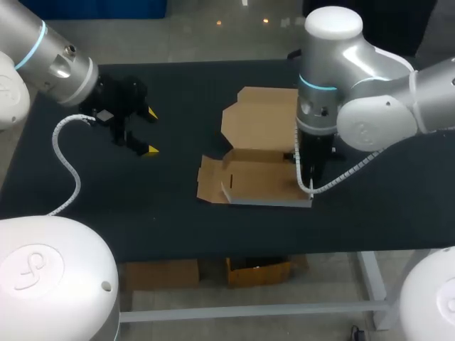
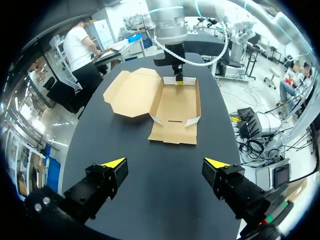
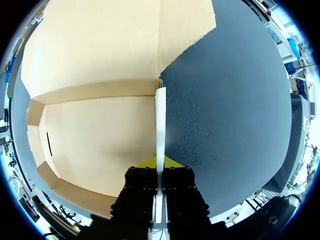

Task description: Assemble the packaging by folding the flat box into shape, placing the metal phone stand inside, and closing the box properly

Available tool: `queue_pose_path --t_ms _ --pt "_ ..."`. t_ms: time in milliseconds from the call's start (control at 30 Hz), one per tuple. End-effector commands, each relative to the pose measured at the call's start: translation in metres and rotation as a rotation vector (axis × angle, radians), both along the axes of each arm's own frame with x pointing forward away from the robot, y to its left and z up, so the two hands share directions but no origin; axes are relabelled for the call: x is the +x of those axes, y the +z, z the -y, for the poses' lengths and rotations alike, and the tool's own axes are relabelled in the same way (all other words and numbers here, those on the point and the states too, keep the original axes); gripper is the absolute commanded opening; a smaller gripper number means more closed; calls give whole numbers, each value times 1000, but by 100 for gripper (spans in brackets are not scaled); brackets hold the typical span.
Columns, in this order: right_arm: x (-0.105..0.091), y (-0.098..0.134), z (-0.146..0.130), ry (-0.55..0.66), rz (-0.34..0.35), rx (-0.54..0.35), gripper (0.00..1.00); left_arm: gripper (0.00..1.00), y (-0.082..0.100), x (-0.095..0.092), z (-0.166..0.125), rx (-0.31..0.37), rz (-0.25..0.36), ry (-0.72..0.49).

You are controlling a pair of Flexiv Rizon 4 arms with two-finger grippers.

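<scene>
The brown cardboard box (image 1: pixel 257 170) lies partly folded at the table's middle, its lid flap (image 1: pixel 259 117) spread flat behind it. My right gripper (image 3: pixel 160 162) is shut on the box's upright right side wall (image 3: pixel 160 125), pinching it from above; the left wrist view shows the same grip (image 2: pixel 178 80) at the box's far wall. My left gripper (image 1: pixel 150 131) hovers open at the table's left, well apart from the box (image 2: pixel 175 107), with nothing between its fingers. No metal phone stand is visible.
Dark table surface (image 1: pixel 163 213) spreads around the box. A front flap (image 1: pixel 212 181) of the box lies flat to its left side. The table's front edge runs close below the box.
</scene>
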State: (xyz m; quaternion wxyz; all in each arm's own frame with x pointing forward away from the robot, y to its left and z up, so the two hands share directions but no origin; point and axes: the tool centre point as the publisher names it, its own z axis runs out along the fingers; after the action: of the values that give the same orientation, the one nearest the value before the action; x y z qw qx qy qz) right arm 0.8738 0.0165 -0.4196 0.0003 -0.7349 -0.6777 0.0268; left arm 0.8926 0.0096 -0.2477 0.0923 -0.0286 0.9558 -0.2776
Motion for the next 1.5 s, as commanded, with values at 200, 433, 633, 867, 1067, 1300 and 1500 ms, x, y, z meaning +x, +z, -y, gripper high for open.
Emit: queue_pose_path --t_ms 200,433,633,867,1067,1300,1500 --pt "9 5 -8 71 16 -7 0 100 1 0 0 5 -3 1" --pt "10 6 -11 96 -4 -5 5 100 1 0 0 5 -3 1" --pt "10 5 -10 92 1 -3 8 100 1 0 0 5 -3 1" --pt "12 0 -8 81 28 12 9 100 1 0 0 5 -3 1" --pt "15 -6 -7 66 55 36 8 100 1 0 0 5 -3 1" --pt "15 -6 -8 65 62 51 7 100 1 0 0 5 -3 1" --pt "14 -1 -11 69 63 39 3 100 1 0 0 5 -3 1"
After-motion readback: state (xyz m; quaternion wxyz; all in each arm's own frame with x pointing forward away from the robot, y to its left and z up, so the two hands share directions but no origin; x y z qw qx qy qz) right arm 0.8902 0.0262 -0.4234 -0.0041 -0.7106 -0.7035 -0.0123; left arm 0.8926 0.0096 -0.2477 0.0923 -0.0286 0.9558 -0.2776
